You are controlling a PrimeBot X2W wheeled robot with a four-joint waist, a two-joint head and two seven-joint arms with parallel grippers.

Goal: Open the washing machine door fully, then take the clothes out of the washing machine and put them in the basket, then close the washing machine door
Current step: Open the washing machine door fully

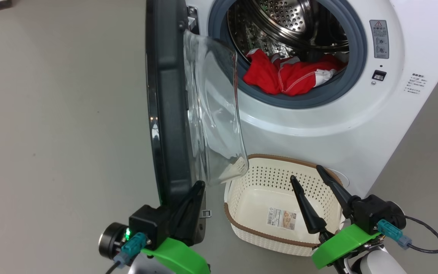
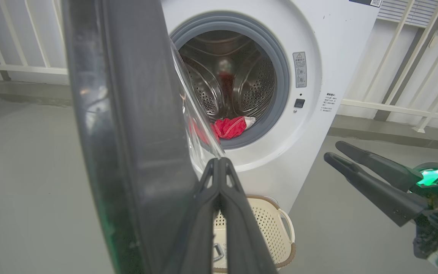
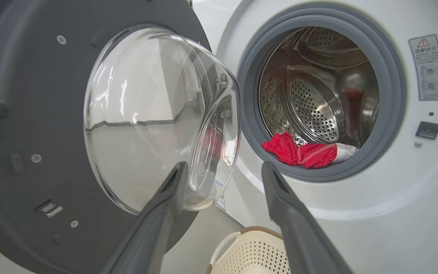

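The washing machine stands with its door swung out edge-on to me, the glass bowl bulging to the right. Red clothes with white trim lie at the drum's front lip, also clothes in the right wrist view. The basket sits on the floor below the opening, holding nothing. My left gripper is shut, its tips against the door's lower inner edge, and nothing is between them. My right gripper hangs open over the basket, its fingers pointing at the drum.
Grey floor spreads to the left of the door. A white railing runs behind the machine. A black cable trails from my right wrist at the lower right. The door latch socket sits right of the seal.
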